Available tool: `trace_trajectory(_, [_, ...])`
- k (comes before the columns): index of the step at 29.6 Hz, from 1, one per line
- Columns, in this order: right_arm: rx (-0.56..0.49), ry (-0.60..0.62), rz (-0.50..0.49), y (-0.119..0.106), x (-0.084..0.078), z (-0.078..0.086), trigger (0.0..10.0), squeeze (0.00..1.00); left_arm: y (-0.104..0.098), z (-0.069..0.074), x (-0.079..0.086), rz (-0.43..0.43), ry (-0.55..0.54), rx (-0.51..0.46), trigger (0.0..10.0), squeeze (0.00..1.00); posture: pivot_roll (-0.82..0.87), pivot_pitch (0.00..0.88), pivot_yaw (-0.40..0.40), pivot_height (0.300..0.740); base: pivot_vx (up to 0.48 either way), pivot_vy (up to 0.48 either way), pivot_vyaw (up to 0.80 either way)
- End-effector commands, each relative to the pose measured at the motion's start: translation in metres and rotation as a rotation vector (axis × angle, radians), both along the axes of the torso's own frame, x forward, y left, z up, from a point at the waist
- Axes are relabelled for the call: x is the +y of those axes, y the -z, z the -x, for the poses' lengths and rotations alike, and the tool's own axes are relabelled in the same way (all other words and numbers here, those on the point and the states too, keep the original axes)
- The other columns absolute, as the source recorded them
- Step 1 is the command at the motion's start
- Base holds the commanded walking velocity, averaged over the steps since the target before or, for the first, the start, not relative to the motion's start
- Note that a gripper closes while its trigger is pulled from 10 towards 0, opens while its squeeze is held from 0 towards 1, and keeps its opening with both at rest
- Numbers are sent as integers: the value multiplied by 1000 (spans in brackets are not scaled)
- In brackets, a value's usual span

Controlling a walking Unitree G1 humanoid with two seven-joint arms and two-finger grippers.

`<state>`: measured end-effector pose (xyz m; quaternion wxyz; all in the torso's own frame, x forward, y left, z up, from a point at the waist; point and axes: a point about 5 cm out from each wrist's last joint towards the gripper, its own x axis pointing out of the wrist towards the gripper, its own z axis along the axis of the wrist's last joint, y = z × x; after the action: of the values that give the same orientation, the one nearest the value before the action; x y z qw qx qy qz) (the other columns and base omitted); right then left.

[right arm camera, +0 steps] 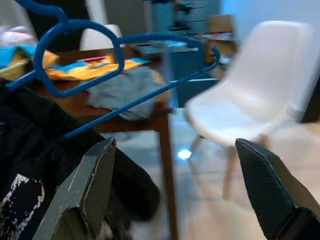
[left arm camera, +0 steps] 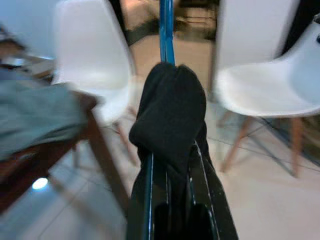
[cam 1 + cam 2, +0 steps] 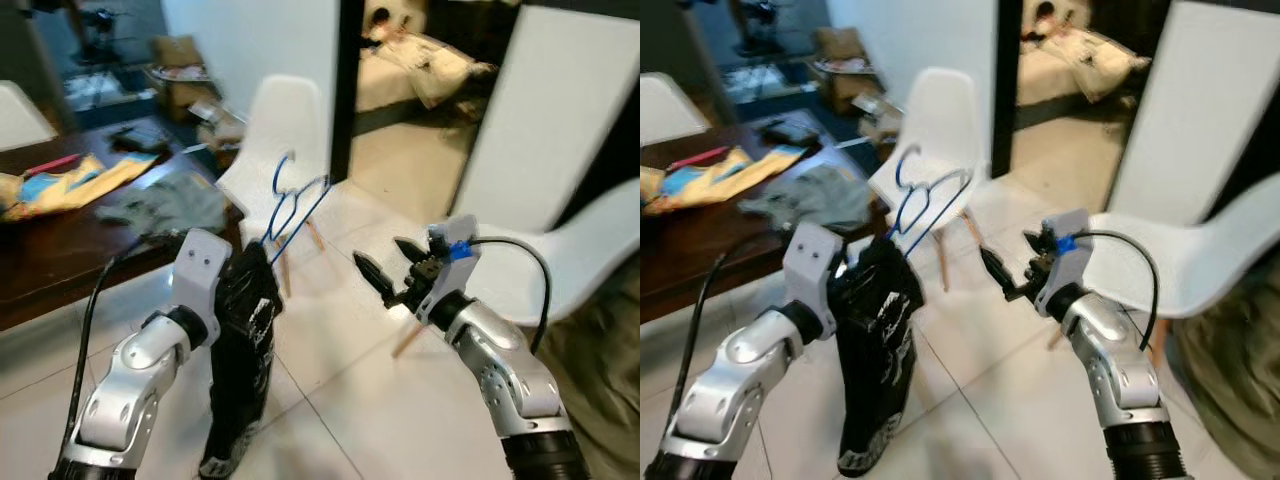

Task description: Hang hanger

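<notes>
You had nothing legible here — the black garment partly on the blue hanger carried a white print near its lower end, but it was too blurred and broken to make out any letters or numbers.

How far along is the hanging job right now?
Done: the black garment is on one arm of the blue hanger. In hand: the left gripper holds hanger and garment up; the right gripper is open beside it, holding nothing. Left: getting the other arm in and hanging it; no rail is visible.
</notes>
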<state>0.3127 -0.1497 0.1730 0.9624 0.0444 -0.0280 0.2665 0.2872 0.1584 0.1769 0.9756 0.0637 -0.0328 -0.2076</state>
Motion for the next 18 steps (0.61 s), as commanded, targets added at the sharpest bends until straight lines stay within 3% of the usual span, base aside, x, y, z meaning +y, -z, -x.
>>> trace_trajectory(1, [-10, -24, -7, -2, 6, -1, 10000, 0, -17, 0, 4, 1, 4, -62, 10000, 0, 19, 0, -33, 740, 480, 0, 794])
trace_trajectory(3, [-23, -14, -17, -3, 5, -1, 10000, 0, -22, 0, 3, 7, 10, -76, 10000, 0, 19, 0, -33, 740, 480, 0, 791])
trace_trajectory(4, [-32, -8, -81, -7, 4, -1, 10000, 0, -33, 1, 0, 18, 43, -105, 10000, 0, 19, 0, -33, 740, 480, 0, 0])
trace_trajectory(7, [-40, -17, -116, -10, 3, -1, 10000, 0, -43, 4, -6, 35, 103, -127, 10000, 0, 23, 0, -36, 740, 480, 0, 0])
trace_trajectory(9, [-66, -45, -184, -18, 4, 1, 10000, 0, -73, 18, -16, 136, 292, -203, 10000, 0, 23, 0, -37, 740, 364, 0, 0])
trace_trajectory(11, [-66, -45, -184, -18, 4, 1, 10000, 0, -73, 18, -16, 136, 292, -203, 10000, 0, 23, 0, -37, 740, 364, 0, 0])
trace_trajectory(12, [-78, -56, -216, -22, 4, 2, 10000, 0, -88, 28, -18, 168, 401, -244, 10000, 0, 22, 0, -36, 740, 356, 0, 0])
trace_trajectory(13, [-89, -67, -244, -26, 3, 2, 10000, 0, -103, 36, -15, 172, 474, -290, 10000, 0, 21, 0, -36, 740, 349, 0, 0])
trace_trajectory(14, [-89, -67, -244, -26, 3, 2, 10000, 0, -103, 36, -15, 172, 474, -290, 10000, 0, 21, 0, -36, 740, 349, 0, 0])
trace_trajectory(16, [-101, -78, -273, -30, 3, 2, 10000, 0, -125, 41, 6, 128, 486, -361, 10000, 0, 26, 0, -40, 740, 330, 0, 0])
trace_trajectory(18, [-102, -80, -275, -31, 2, 2, 10000, 0, -131, 42, 16, 108, 466, -377, 10000, 0, 26, 0, -40, 740, 330, 0, 0])
